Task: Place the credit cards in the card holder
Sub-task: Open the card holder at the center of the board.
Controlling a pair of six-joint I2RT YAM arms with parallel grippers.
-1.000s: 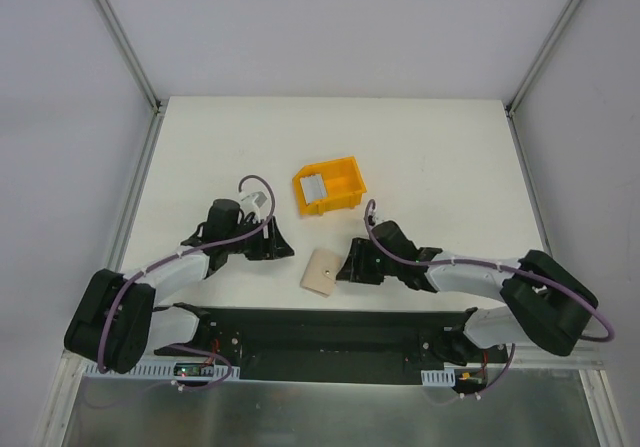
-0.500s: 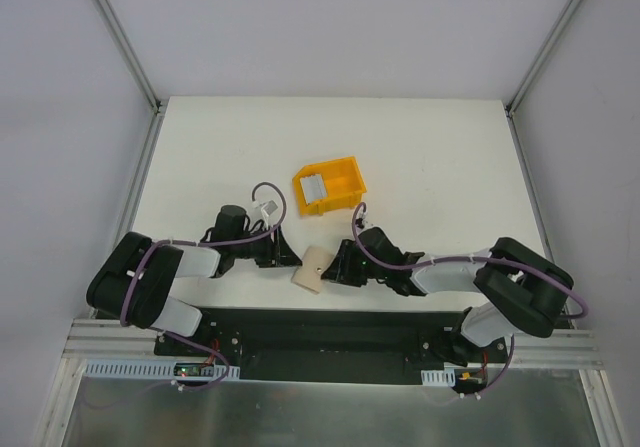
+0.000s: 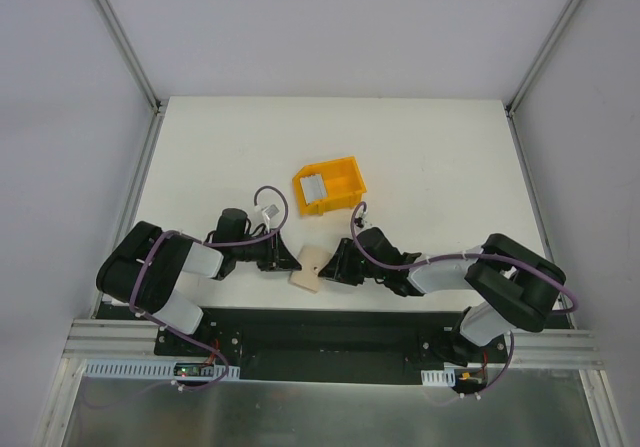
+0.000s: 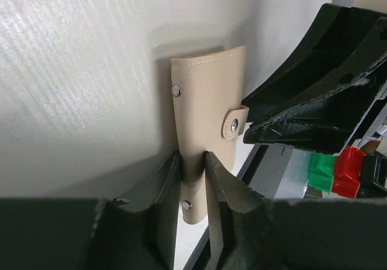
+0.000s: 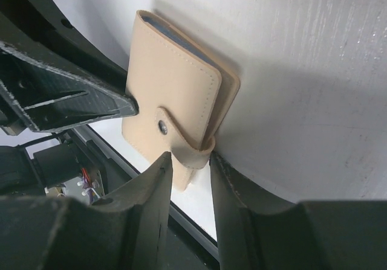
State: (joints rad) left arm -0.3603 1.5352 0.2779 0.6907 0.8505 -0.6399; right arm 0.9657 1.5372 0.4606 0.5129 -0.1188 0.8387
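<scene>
Beige and soft-looking, the card holder [image 3: 310, 267] lies between your two arms near the front edge of the white counter [image 3: 430, 147]. Your left pincer [image 3: 285, 259] meets it from the left and your right pincer [image 3: 335, 266] from the right.

Left wrist view: the left pincer [image 4: 193, 161] is clamped on the near edge of the card holder [image 4: 208, 101], with both fingers pressed against the leather.

Right wrist view: the right pincer [image 5: 190, 161] is closed on the lower corner of the card holder [image 5: 172, 98], at the strap end.

The strap is snapped down, so the holder is folded closed. You cannot tell from these views whether it rests on the counter or is lifted.

The silvery credit cards [image 3: 313, 187] lie in the left part of the yellow bin [image 3: 342, 189], which stands behind the holder and apart from both pincers.
</scene>
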